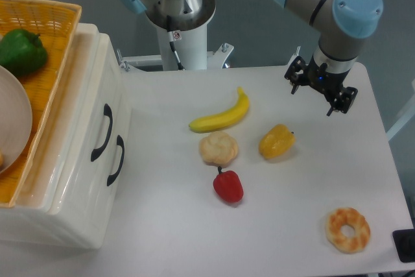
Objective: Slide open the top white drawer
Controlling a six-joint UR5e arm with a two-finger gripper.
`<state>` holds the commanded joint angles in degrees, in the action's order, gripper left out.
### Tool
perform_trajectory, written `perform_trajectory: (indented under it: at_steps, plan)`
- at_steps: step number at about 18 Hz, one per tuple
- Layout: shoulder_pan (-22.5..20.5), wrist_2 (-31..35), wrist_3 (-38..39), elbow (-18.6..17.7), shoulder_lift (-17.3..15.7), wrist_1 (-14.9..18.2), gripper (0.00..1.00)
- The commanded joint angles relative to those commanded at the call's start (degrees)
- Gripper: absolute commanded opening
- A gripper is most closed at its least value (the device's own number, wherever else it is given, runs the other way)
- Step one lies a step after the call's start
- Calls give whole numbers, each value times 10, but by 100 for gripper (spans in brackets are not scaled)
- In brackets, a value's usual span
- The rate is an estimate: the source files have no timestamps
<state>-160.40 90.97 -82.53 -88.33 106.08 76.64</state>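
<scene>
Gripper (321,90) hangs over the worktop's (162,225) far right corner, fingers wide open w/ nothing between them, well apart from the cabinet (78,180).

Glossy cream-white plastic cabinet sits at the worktop's left edge, its front facing right toward the arm, so both curved black handles are reachable from the open side. Top white drawer (97,89) looks shut, flush w/ the front; its handle (102,132) lies just beside the lower drawer's handle (116,159), so easy to mix up.

Yellow wicker basket (55,37) rests on the cabinet top, holding a green pepper (21,51).

Mid-worktop, between gripper and cabinet: yellow banana (222,117), beige round bun (218,148), red pepper (228,185), yellow pepper (276,142); a glazed doughnut (347,229) sits near the front right corner. Judgement: nothing started yet; arm must cross over the food to hook the handle.
</scene>
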Motion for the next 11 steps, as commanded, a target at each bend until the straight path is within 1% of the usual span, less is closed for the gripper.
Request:
perform_trajectory:
  at_steps: [6, 8, 11]
  plan:
    - [-4, -4, -1, -1, -4, 1, 100]
    - [-4, -4, 2, -1, 0, 0, 100]
    - [-4, -8, 42, -3, -4, 0, 100]
